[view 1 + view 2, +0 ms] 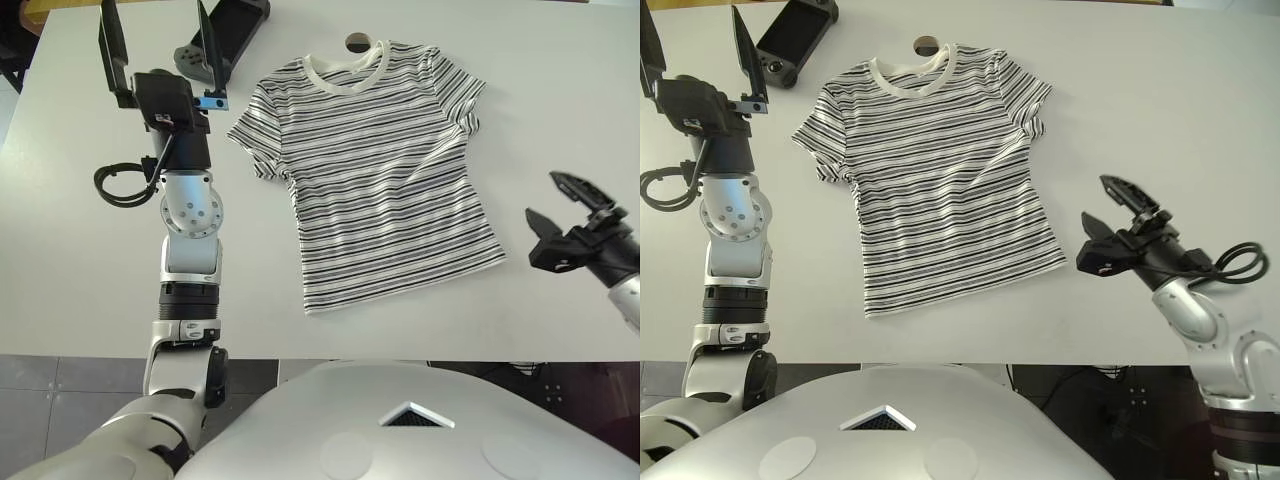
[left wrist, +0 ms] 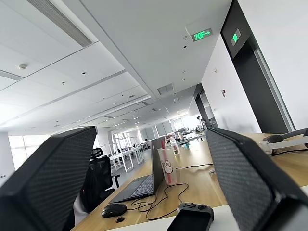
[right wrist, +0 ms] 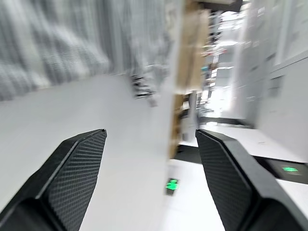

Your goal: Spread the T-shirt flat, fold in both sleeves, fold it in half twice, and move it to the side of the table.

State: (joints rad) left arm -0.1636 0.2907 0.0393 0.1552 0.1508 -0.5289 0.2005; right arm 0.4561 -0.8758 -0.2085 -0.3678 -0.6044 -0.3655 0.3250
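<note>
— So, where's your T-shirt (image 1: 375,165)?
— Lying spread on the white table (image 1: 80,270), sleeves out, collar toward the far edge.
— And your claws?
— Your left claw (image 1: 155,20) points upward beside the left sleeve, its 2 fingers apart. Your right claw (image 1: 1096,198) hovers near the hem's right corner, fingers apart, clear of the cloth.

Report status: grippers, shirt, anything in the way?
Left gripper open, left of the T-shirt; right gripper open, right of its hem. T-shirt flat, sleeves unfolded. Black handheld device at far edge; small round object at collar.
</note>
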